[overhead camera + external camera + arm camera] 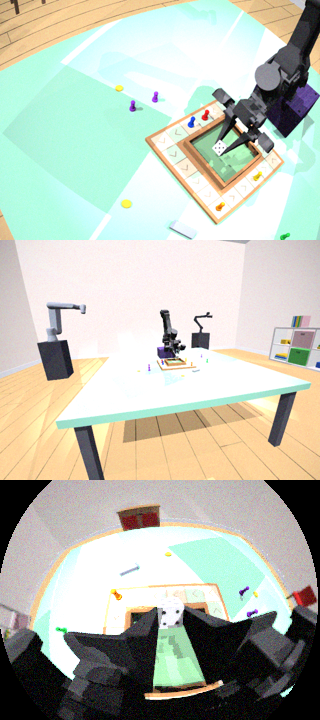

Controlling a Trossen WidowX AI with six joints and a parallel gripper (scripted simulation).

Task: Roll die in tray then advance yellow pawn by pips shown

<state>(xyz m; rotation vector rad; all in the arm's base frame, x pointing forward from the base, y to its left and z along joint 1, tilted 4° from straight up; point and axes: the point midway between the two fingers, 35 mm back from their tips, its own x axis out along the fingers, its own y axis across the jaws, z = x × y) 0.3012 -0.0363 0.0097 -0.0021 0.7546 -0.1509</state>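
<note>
Overhead, my gripper (224, 149) is clamped on the die (219, 147), pinched at my fingertips over the green tray (242, 162), with the arm reaching in from the far corner of the board (180, 178); the yellow pawn (257, 175) stands on the track beyond the tray's near-right side. From the side view, I hang low over the board, the die too small to make out. Through my wrist view, the die (171, 614) sits straight ahead between my fingers, tray floor directly beneath, so opening should drop it inside.
</note>
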